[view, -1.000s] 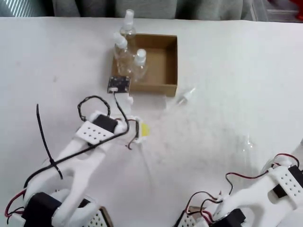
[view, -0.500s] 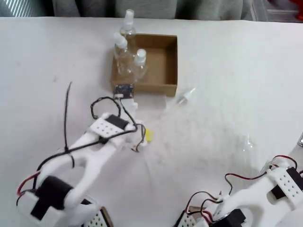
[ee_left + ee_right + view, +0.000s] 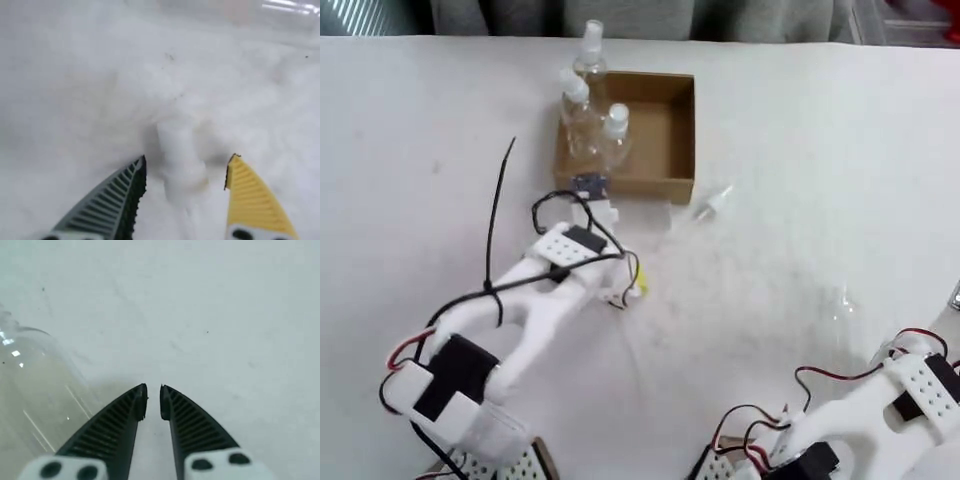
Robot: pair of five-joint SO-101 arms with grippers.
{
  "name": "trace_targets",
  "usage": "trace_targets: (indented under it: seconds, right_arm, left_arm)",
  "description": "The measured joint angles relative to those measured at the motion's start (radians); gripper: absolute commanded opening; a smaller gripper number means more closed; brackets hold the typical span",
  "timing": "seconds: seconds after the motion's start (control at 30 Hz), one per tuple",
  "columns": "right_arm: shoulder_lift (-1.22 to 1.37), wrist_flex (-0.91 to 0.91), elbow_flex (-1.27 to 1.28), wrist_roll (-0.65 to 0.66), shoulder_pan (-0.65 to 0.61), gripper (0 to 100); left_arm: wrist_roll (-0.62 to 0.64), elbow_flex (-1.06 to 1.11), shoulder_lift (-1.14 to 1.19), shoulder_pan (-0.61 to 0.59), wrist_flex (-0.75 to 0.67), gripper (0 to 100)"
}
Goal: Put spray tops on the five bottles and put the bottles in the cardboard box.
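– Just near of the cardboard box (image 3: 655,185), what is the left gripper (image 3: 187,160) doing?

– It hangs low over the table (image 3: 800,130) with its grey and yellow fingers spread wide. A white piece (image 3: 175,145) sits between them, untouched on either side. I take it for a spray top, so the spread looks like the set-up for a pinch.

– And the right gripper (image 3: 152,390)?

– It is at the near right of the table, its fingers pressed almost together on nothing. A clear bottle (image 3: 30,390) lies just beside them. My guess is that it waits there to steady that bottle once a top arrives.

– Where do the finished ones stand?

– Three bottles (image 3: 577,105) with tops on are upright at the left side of the box. They are kept to one side, probably to leave the right half free.

– Anything loose?

– Another spray top (image 3: 713,203) lies on the table just right of the box's near corner.

– What can't you settle?

– The farthest bottle rises at the box's far edge, and I cannot tell whether it stands inside or just beyond. From above, the arm covers the white piece. The clear bottle is a faint glint against the white table, its neck cut off, so whether it is bare is a judgement.
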Motion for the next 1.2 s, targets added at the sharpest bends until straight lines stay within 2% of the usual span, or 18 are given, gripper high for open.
trace_targets:
  seconds: [0.33,0.57,1.07,1.2]
  right_arm:
    - [0.0,0.0,0.0,0.0,0.0,2.3]
    - [0.0,0.0,0.0,0.0,0.0,2.3]
    - [0.0,0.0,0.0,0.0,0.0,2.5]
    - [-0.005,0.04,-0.021,0.0,-0.002,2.6]
  left_arm:
    - [0.003,0.0,0.0,0.037,0.009,26]
    - [0.003,0.002,0.005,0.037,-0.046,3]
    - [0.003,0.009,0.005,0.04,-0.074,5]
    - [-0.038,0.009,0.005,0.04,-0.074,5]
